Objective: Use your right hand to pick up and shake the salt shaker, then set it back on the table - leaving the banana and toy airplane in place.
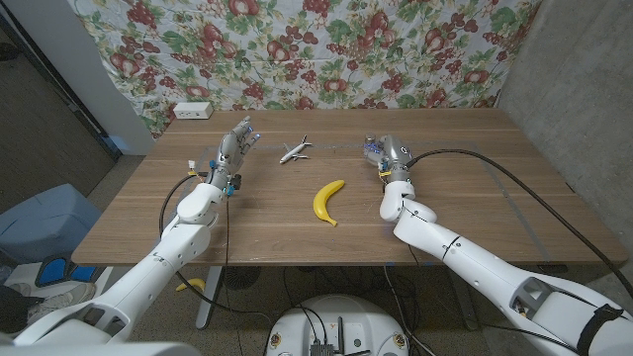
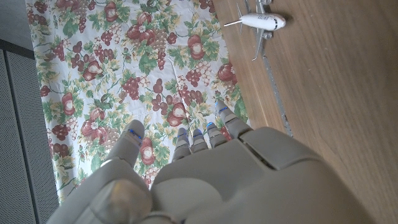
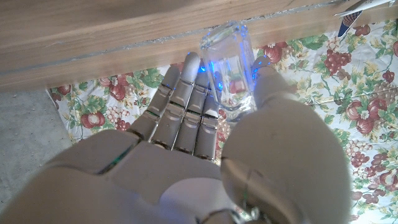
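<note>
The clear glass salt shaker (image 1: 373, 148) (image 3: 227, 68) stands at the back of the wooden table (image 1: 495, 198), right of centre. My right hand (image 1: 394, 158) (image 3: 205, 130) grips it, fingers (image 3: 186, 93) on one side and thumb on the other; its base looks to be on or just above the wood. The yellow banana (image 1: 327, 201) lies mid-table, nearer than the hand and to its left. The white toy airplane (image 1: 294, 150) (image 2: 261, 22) sits at the back centre. My left hand (image 1: 235, 148) (image 2: 205, 180) stands left of the plane, fingers apart, holding nothing.
A small white box (image 1: 192, 112) sits at the table's back left corner against the floral cloth (image 1: 326, 49). A blue bin (image 1: 45, 222) stands on the floor to the left. Bare wood stretches across the right half and the front of the table.
</note>
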{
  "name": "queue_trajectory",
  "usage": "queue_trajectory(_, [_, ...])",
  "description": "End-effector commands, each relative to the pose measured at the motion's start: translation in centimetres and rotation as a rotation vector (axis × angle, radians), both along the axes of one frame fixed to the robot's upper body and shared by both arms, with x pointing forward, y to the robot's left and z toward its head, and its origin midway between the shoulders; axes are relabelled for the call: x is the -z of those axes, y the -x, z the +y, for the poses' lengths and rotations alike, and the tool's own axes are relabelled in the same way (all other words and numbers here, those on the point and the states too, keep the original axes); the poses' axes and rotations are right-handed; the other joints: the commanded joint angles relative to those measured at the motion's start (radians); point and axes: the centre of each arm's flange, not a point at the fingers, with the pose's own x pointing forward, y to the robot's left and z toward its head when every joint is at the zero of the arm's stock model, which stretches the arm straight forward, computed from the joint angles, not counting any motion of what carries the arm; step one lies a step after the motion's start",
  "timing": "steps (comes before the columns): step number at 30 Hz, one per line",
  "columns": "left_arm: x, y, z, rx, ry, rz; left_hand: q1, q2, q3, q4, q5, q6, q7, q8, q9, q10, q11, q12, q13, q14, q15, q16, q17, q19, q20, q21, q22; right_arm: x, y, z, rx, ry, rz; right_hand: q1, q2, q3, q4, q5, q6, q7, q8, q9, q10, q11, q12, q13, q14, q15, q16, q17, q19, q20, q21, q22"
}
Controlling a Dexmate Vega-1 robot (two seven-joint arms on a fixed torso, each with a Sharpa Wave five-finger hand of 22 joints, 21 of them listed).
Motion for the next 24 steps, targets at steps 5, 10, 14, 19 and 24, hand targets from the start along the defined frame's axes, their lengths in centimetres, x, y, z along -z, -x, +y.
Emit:
queue_trajectory(5, [0.0, -0.2, 0.1, -0.002, 0.002, 0.004, -0.012, 0.036, 0.001, -0.005, -0.001, 0.005, -0.002, 0.000, 0.004, 0.002, 0.001, -0.001, 0.004, 0.001, -0.016, 0.000, 0.003, 0.009, -0.002, -0.002, 0.004, 0.6, -1.0, 0.3, 0.017, 0.029, 0.037, 0.128, 0.119, 0.028, 0.036, 0.002, 0.112, -0.127, 0.000, 0.002, 0.139, -0.146, -0.006, 0.002, 0.000, -0.113, -0.004, 0.002, -0.005, -0.062, 0.011, 0.001])
queue_trajectory(10, [0.0, -0.2, 0.1, -0.004, 0.004, 0.006, -0.011, 0.035, 0.001, -0.006, -0.001, 0.004, -0.003, 0.000, 0.004, 0.002, 0.000, -0.001, 0.004, 0.001, -0.014, 0.000, 0.003, 0.008, 0.000, -0.002, 0.004, 0.8, -1.2, 0.4, 0.023, 0.039, 0.048, 0.128, 0.120, 0.025, 0.037, 0.002, 0.111, -0.131, -0.001, 0.001, 0.137, -0.148, -0.009, 0.001, 0.001, -0.114, -0.007, 0.000, -0.005, -0.060, 0.013, 0.001])
queue_trajectory(14, [0.0, -0.2, 0.1, -0.004, 0.003, 0.006, -0.012, 0.035, 0.000, -0.006, -0.001, 0.004, -0.003, 0.000, 0.004, 0.002, 0.000, -0.001, 0.004, 0.001, -0.014, 0.000, 0.003, 0.008, 0.000, -0.002, 0.004, 0.9, -1.4, 0.4, 0.030, 0.043, 0.058, 0.125, 0.123, 0.022, 0.040, 0.003, 0.102, -0.132, -0.006, 0.002, 0.137, -0.149, -0.012, -0.001, -0.001, -0.112, -0.011, -0.003, -0.006, -0.060, 0.014, 0.001])
queue_trajectory(19, [0.0, -0.3, 0.1, -0.005, 0.001, 0.006, -0.012, 0.035, 0.000, -0.006, -0.001, 0.004, -0.003, 0.000, 0.004, 0.001, 0.000, -0.001, 0.004, 0.001, -0.015, 0.000, 0.003, 0.008, 0.001, -0.002, 0.004, 0.9, -1.6, 0.5, 0.041, 0.054, 0.069, 0.123, 0.125, 0.020, 0.041, 0.004, 0.093, -0.131, -0.010, 0.002, 0.131, -0.151, -0.017, -0.001, -0.006, -0.111, -0.016, -0.005, -0.009, -0.058, 0.016, 0.001])
queue_trajectory(24, [-0.1, -0.3, 0.1, -0.005, 0.001, 0.006, -0.012, 0.034, 0.000, -0.007, -0.001, 0.004, -0.003, 0.000, 0.004, 0.001, -0.001, -0.001, 0.004, 0.001, -0.015, 0.000, 0.003, 0.007, 0.001, -0.002, 0.004, 0.8, -1.8, 0.5, 0.056, 0.072, 0.097, 0.117, 0.128, 0.017, 0.044, 0.010, 0.062, -0.132, -0.024, 0.004, 0.107, -0.153, -0.027, 0.004, -0.029, -0.111, -0.034, -0.013, -0.019, -0.046, 0.016, 0.001])
